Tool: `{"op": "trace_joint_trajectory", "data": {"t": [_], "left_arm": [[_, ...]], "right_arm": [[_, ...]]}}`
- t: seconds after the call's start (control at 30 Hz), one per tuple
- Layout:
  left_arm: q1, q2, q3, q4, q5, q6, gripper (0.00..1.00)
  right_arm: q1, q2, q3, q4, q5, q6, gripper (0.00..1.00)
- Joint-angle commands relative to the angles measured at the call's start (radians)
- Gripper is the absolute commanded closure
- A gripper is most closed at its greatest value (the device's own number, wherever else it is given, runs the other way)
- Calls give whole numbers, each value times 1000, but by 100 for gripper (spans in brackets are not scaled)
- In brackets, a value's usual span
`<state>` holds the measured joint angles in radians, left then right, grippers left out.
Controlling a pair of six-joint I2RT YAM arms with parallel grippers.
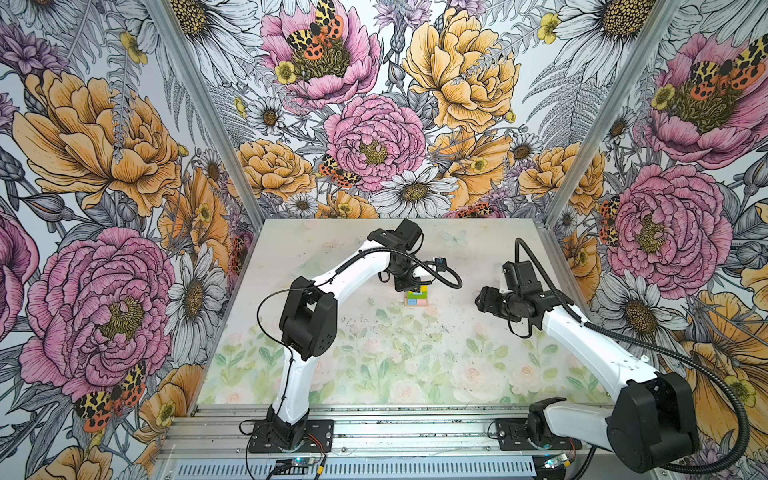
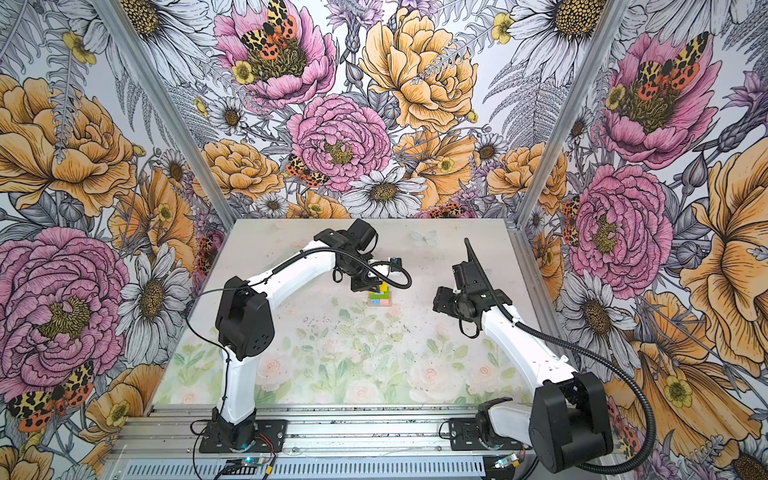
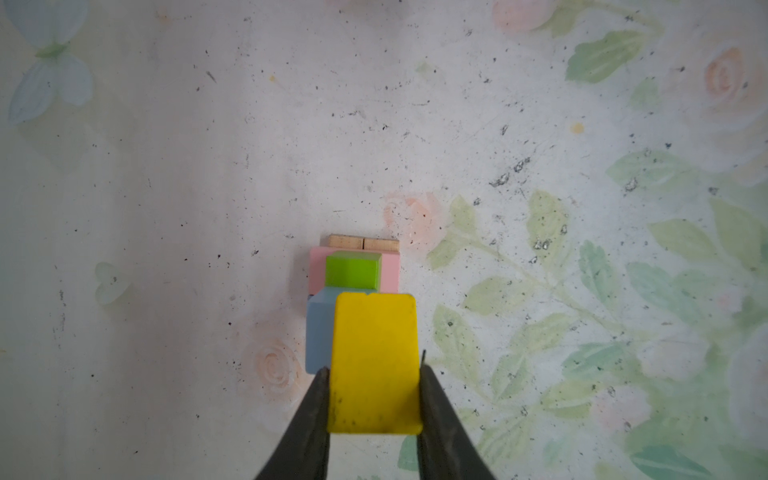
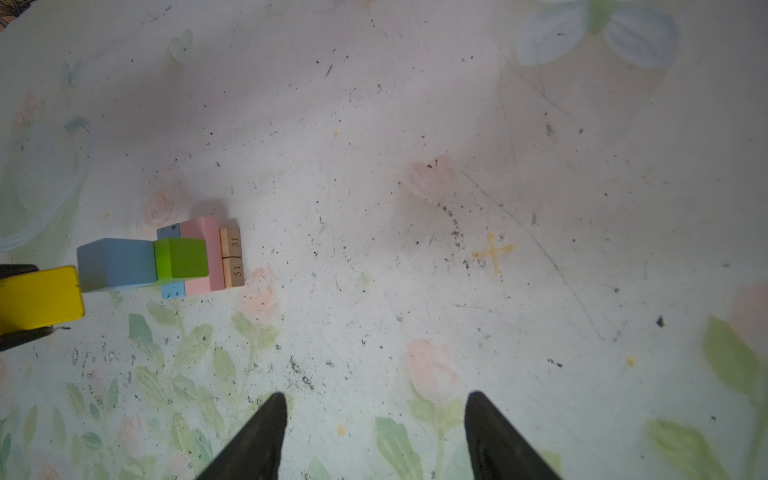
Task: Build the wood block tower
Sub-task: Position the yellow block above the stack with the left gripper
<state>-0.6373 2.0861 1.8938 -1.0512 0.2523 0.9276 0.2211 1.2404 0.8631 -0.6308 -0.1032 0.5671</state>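
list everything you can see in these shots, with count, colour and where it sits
tan planks: 2, tan, side by side on the table, base of the tower
pink brick: 1, pink, on the planks
light blue brick: 1, light blue, beside the pink brick on the planks
green brick: 1, green, on the pink and blue bricks
light blue cube: 1, light blue, on the green brick
yellow roof piece: 1, yellow, over the cube, in the left gripper
table: 1, pale floral print, speckled
walls: 3, bold flower print, around the table
left gripper: 1, black, shut on the yellow roof piece
right gripper: 1, black, open, empty, apart from the tower
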Motion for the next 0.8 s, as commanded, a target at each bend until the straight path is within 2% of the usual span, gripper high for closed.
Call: {"op": "trace_joint_trajectory", "data": {"t": [0.0,0.77], "left_arm": [[7,10,40,-4,6,12,100],[5,33,57,-1,-36,-5,100]], "right_arm": [[-8,13,28,3,-4,7,30],[-9,34,31,3,-3,6,30]]}}
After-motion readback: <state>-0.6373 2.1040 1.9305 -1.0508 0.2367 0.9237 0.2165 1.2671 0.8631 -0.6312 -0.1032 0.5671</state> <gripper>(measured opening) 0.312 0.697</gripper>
